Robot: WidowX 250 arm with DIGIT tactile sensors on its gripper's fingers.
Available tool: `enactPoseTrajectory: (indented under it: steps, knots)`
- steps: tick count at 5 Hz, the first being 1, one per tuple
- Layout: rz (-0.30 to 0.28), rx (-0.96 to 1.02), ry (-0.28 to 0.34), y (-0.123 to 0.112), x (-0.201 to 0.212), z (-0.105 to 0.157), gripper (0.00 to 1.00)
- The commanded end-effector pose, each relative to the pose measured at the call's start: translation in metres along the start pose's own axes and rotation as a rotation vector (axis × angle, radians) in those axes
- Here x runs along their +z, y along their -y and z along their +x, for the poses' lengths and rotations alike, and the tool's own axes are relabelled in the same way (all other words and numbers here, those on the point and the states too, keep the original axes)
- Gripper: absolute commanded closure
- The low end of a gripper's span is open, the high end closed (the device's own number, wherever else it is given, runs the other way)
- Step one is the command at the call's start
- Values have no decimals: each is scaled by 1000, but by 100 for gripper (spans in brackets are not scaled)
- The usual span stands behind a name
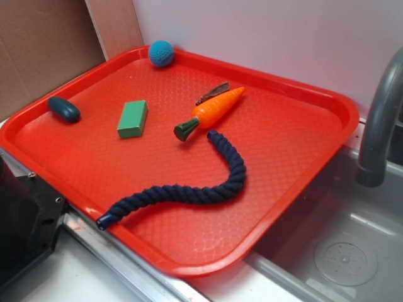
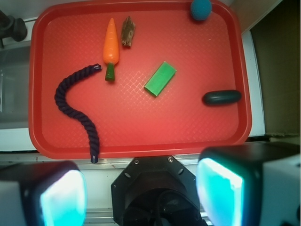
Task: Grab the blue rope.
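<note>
Wrist view: gripper raised above the near rim of the red plastic tray, fingers spread wide, holding nothing; thick navy twisted rope curves from that rim, capped end overhanging, toward the orange toy carrot; approach step; next, descend over the rope's midsection and close.
</note>
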State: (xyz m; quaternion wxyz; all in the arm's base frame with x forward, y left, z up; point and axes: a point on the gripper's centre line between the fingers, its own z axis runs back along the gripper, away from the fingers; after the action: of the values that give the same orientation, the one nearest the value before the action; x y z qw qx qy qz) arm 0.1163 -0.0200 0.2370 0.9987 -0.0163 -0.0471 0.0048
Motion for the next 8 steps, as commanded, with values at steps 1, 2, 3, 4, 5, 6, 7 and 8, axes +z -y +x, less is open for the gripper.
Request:
enactPoseTrajectory:
  steps: [1,2,3,4,5,6,7,8]
  knots:
    - [0,0,0,0,0,0,0]
    - [16,-162,29,26,-48,6,0]
    - [8,-277,48,52,-92,13,0]
    - [23,-383,25,76,-131,17,0]
    - [-3,-457,-29,84,-176,28,0]
    - [-18,-521,-68,95,-203,31,0]
    - [5,-581,-113,105,-219,27,0]
    - [-20,-605,-140,110,-234,18,0]
